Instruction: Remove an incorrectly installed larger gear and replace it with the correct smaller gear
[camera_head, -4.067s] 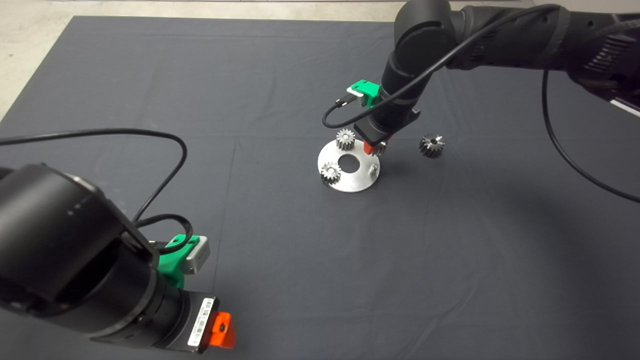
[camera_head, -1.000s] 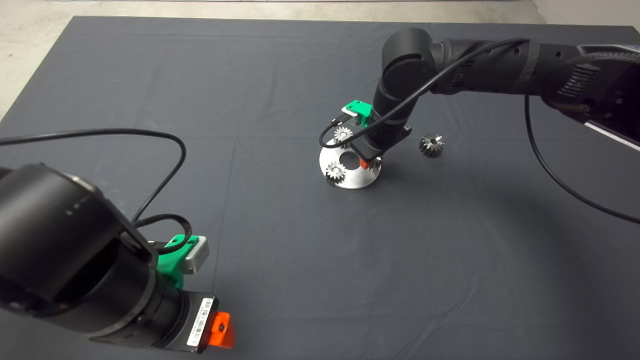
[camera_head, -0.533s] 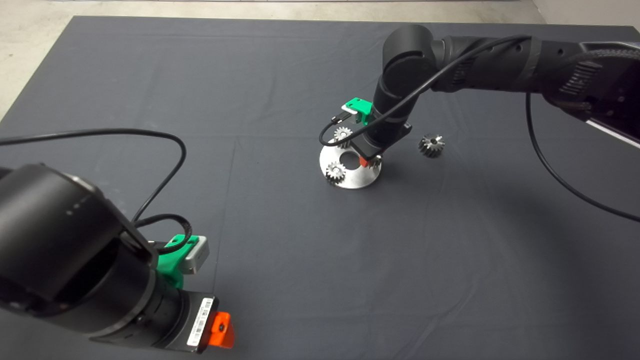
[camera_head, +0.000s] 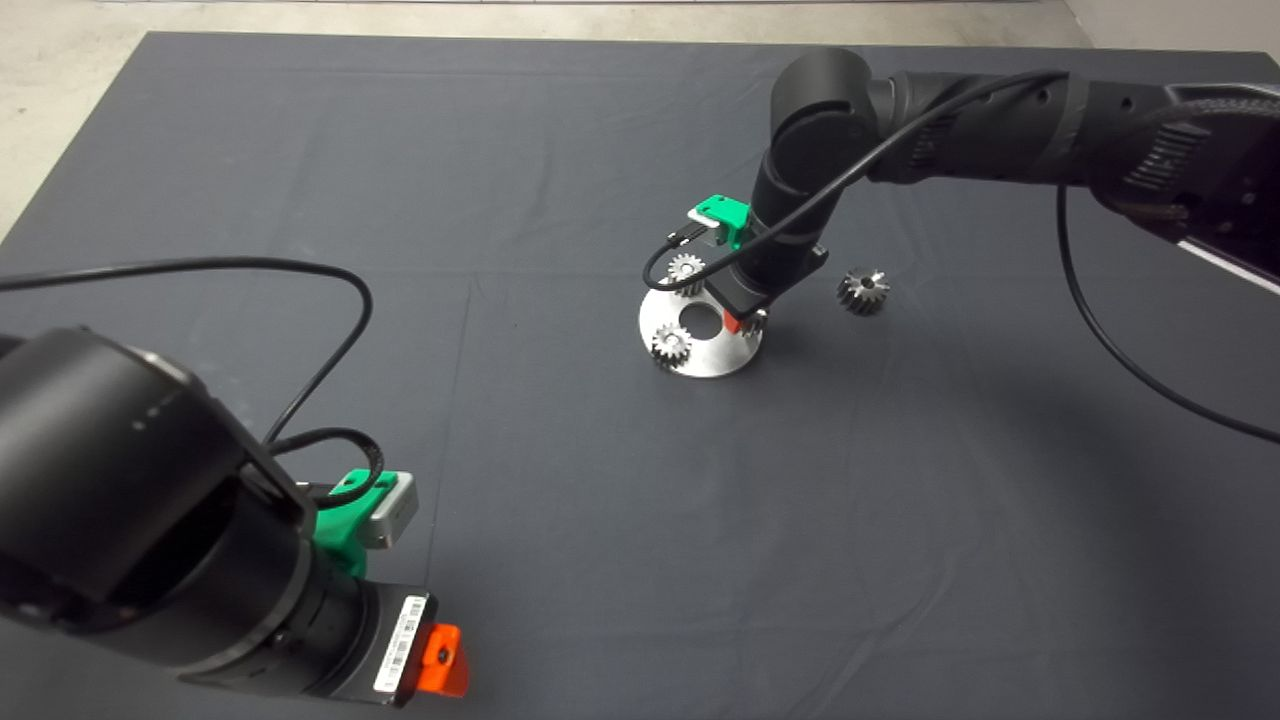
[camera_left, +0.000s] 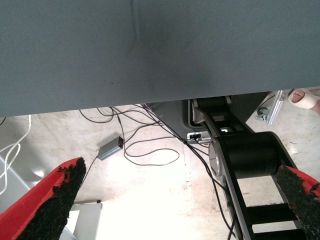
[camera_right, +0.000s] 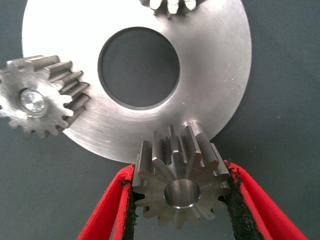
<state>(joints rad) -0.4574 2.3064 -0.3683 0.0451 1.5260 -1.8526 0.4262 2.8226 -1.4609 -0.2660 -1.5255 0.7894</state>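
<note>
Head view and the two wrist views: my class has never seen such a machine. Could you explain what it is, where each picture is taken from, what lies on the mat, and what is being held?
This is a robot with two black arms. The head view looks down on the dark mat. Each wrist view looks along one gripper's red fingers. On the mat lies a round metal plate carrying a pale gear and a second pale gear. The right gripper grips the smaller gear at the plate's edge. The larger gear lies apart on the mat. The left gripper waits open at the lower left, facing the floor.

Head cam overhead; right wrist cam close on disc, left on mat edge and floor.
</note>
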